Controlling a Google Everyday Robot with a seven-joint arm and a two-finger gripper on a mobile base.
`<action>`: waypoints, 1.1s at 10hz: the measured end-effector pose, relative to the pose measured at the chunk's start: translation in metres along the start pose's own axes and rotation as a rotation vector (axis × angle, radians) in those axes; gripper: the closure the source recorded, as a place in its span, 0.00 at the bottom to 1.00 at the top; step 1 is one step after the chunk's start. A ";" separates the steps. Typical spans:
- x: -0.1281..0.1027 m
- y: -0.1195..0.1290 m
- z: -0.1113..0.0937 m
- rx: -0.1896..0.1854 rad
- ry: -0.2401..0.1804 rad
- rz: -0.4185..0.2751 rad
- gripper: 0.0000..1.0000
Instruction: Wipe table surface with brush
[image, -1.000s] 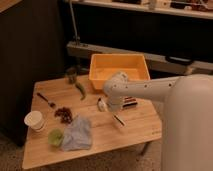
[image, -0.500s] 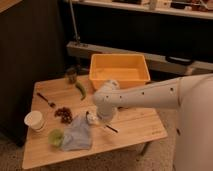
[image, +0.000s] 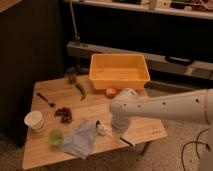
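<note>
The table surface (image: 135, 127) is a light-brown wooden plank top filling the middle of the camera view. My white arm reaches in from the right and bends down over the table's front middle. My gripper (image: 116, 131) points down there, shut on the brush. The brush's whitish head (image: 103, 130) rests on the wood right beside a crumpled blue-grey cloth (image: 79, 140). Its black-and-white handle (image: 128, 142) sticks out behind the gripper toward the front edge.
A yellow bin (image: 119, 73) stands at the table's back, with an orange fruit (image: 110, 92) in front of it. On the left are a white cup (image: 35, 120), a green cup (image: 55, 136), dark red bits (image: 63, 114), a fork (image: 47, 100), a green pepper (image: 80, 90) and a dark jar (image: 71, 75).
My arm has swung right and toward the front edge, carrying the brush across the wood. The brush head now lies against the cloth.
</note>
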 end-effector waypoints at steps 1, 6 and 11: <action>0.003 -0.015 0.004 -0.007 0.011 0.049 1.00; -0.073 -0.080 -0.003 0.004 0.015 0.208 1.00; -0.186 -0.017 -0.022 -0.008 -0.019 0.139 1.00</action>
